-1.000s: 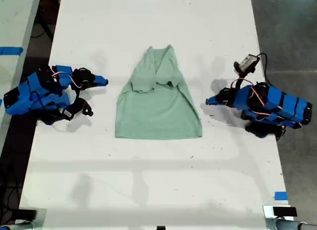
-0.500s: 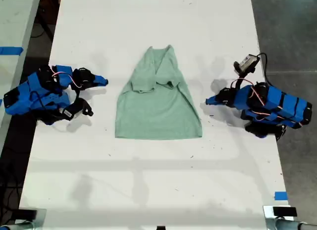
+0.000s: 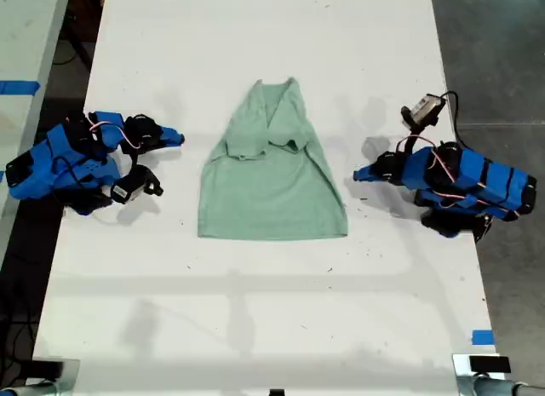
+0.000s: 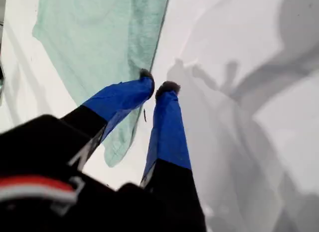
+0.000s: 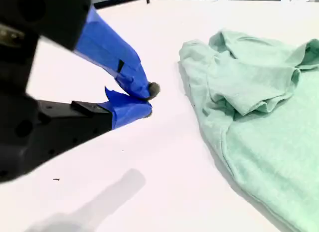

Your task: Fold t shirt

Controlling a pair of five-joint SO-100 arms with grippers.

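Centre of the exterior view, on the white table point(image 3: 255, 311): the mint-green t shirt point(image 3: 272, 192) lies flat, hem toward the lower edge of the frame, collar toward the top. Both short sleeves look already turned in over the chest, so the garment tapers upward. I'd call the sleeve step done and the body fold not yet begun.

At the exterior view's right, my first gripper point(image 3: 358, 176) hovers low just beside the shirt's side edge. Its wrist view shows the jaws parted by only a sliver, holding nothing, the tips right at the fabric's border. At the exterior view's left, my second gripper point(image 3: 179, 139) sits a little apart from the opposite edge, level with the folded sleeves. Its wrist view shows the two tips pressed together on nothing.

Next move, as I judge it: both sets of jaws need to widen, drop to the tabletop and pinch the thin cloth at matching points. Then they carry one end over the other. The fabric is soft, so an uneven lift could drag the tucked sleeves loose.
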